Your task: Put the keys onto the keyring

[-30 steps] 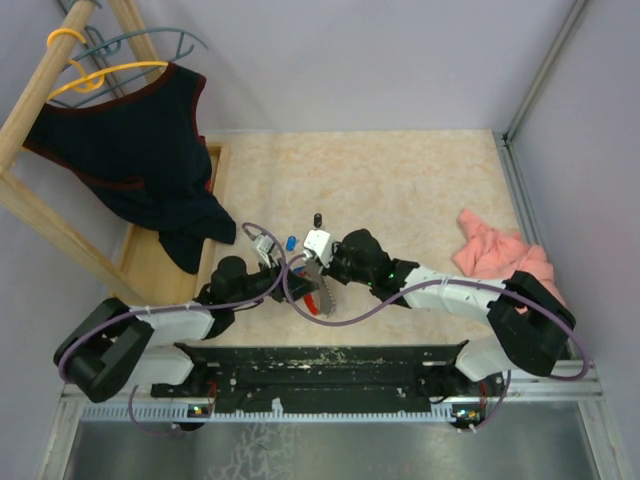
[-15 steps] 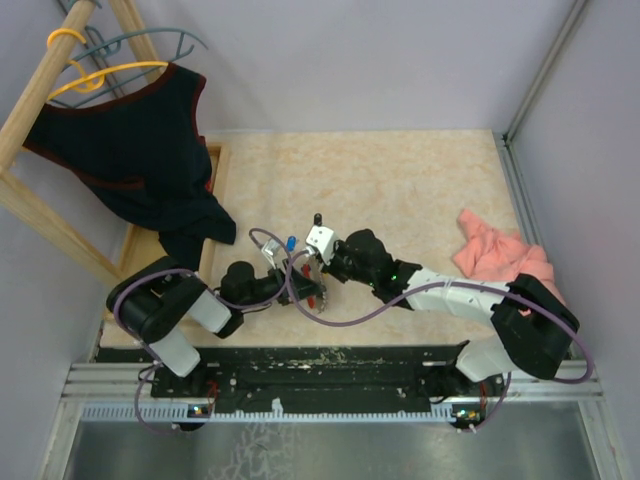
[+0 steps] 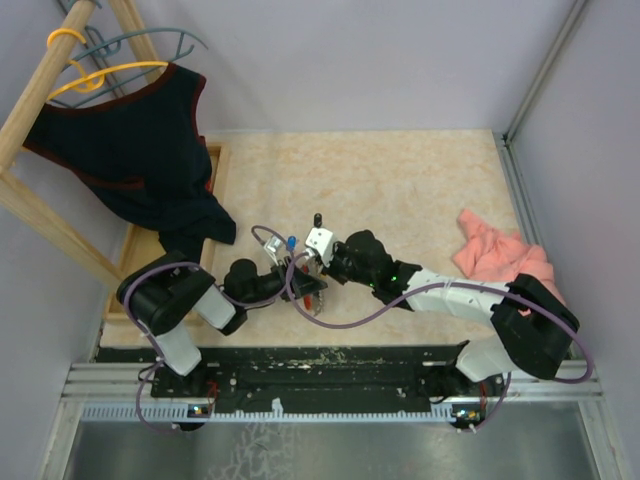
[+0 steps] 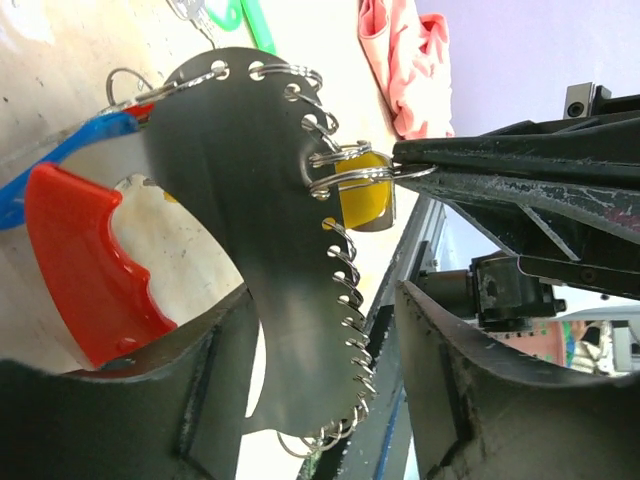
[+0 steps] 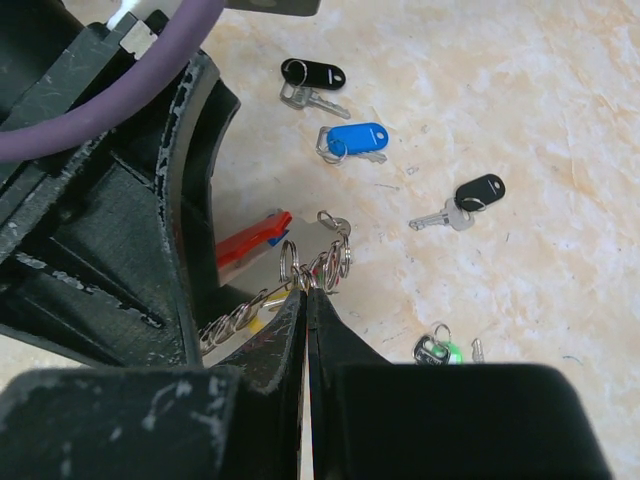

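4 loose on table — black key, blue key, second black key, green key. Right gripper pinched tight on yellow key ring, at keyring toothed edge. Left gripper straddles keyring — grip unclear, possibly loose.

Even bright light, blurred wrist foregrounds

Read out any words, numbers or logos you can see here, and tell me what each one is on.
No text can be read anywhere.
The black key, blue key, yellow key and keyring carry no visible lettering.
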### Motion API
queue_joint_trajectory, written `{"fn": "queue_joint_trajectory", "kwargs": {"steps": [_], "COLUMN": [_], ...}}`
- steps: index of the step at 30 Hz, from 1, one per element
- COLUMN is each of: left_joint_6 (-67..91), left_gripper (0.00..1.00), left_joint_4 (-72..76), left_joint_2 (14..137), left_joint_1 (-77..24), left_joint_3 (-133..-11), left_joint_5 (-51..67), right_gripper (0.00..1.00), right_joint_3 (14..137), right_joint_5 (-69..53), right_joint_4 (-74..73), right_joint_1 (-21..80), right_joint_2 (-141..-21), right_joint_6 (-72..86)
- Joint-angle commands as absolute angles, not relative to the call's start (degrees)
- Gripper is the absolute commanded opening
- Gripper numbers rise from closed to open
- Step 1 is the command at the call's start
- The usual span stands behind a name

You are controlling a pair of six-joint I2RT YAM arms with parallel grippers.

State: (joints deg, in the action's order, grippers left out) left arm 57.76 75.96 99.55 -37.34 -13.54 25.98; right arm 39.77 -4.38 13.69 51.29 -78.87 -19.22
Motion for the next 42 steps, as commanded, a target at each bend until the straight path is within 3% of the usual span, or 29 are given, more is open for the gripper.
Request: {"fn": "queue_joint_trajectory", "kwargs": {"steps": [1,8,20,22,27,31,37,42], "left_joint_6": [54.7,51.9,48.6,47.9,43.2,34.8,21.9,12.8], "left_gripper": [0.57,0.27,0.02,0.01,0.01,0.01,0.01,0.01], "left_joint_4": [74.1,68.7,63.7,61.7,50.5,34.2,9.4,-11.1], "left_joint_2": [98.8,95.0,90.9,90.1,85.7,81.5,77.8,80.3], "left_joint_1": [-37.2,-37.2,-37.1,-37.1,-37.1,-37.1,-37.1,-37.2], "left_joint_3": [-15.2,-14.1,-14.2,-14.6,-17.2,-22.6,-33.1,-45.0], "left_joint_5": [25.6,25.2,27.5,28.0,28.3,27.7,25.3,22.5], "right_gripper": [0.00,0.00,0.00,0.00,0.14,0.24,0.23,0.22], "right_joint_3": [40.0,39.2,37.0,36.7,35.6,33.2,26.4,19.1], "right_joint_5": [-4.8,-1.2,2.9,4.4,12.6,6.9,-4.9,-5.8], "right_joint_4": [16.6,16.2,17.0,17.2,18.4,21.0,30.9,43.7], "right_joint_1": [52.1,52.1,51.7,51.3,49.4,48.4,48.5,48.4], "right_joint_2": [-76.7,-76.5,-75.1,-75.0,-74.3,-72.6,-70.8,-69.0], "right_joint_6": [-18.5,-19.1,-19.6,-19.0,-15.7,-14.4,-16.5,-16.8]}}
